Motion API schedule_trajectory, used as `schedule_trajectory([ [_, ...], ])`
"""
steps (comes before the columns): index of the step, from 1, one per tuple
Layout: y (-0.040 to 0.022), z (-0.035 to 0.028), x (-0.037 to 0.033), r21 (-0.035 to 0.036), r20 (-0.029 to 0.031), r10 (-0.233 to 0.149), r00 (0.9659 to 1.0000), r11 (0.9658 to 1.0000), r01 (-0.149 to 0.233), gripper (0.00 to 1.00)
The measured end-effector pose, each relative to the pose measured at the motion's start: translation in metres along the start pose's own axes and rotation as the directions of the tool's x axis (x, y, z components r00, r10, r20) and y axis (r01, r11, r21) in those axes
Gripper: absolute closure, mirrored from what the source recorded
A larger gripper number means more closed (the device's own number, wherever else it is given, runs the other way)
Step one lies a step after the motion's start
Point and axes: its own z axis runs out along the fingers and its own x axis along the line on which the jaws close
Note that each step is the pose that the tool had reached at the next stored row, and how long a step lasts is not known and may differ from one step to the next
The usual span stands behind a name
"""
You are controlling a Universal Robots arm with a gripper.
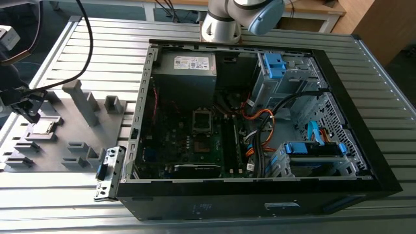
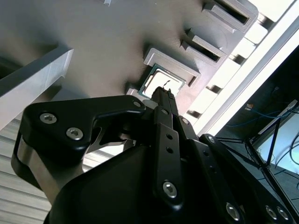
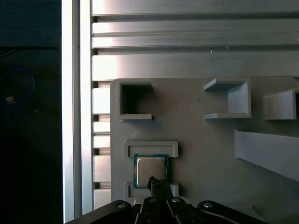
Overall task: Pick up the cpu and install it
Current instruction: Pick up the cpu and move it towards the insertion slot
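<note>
The cpu is a small silvery square chip lying flat in a framed recess of the grey plastic tray at the exterior view's left. My gripper hangs just above it, the fingers drawn together into one narrow tip with nothing between them. In both wrist views that tip sits over one edge of the cpu, which is still seated in its recess. The open computer case lies to the exterior view's right, with the motherboard socket near its middle.
Upright grey blocks stand on the tray beside the cpu recess. Cables, blue drive brackets and the power-supply box crowd the case. The slatted metal table runs all around. A black cable hangs at the exterior view's left.
</note>
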Motion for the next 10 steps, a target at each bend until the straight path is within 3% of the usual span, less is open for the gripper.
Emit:
schedule_trajectory([
  [5,0.0000,0.0008,0.0000,0.0000,0.0003,0.000,1.0000,1.0000,0.000,0.89],
  [10,-0.0002,0.0056,0.0000,0.0005,0.0001,0.000,1.0000,1.0000,0.000,0.89],
])
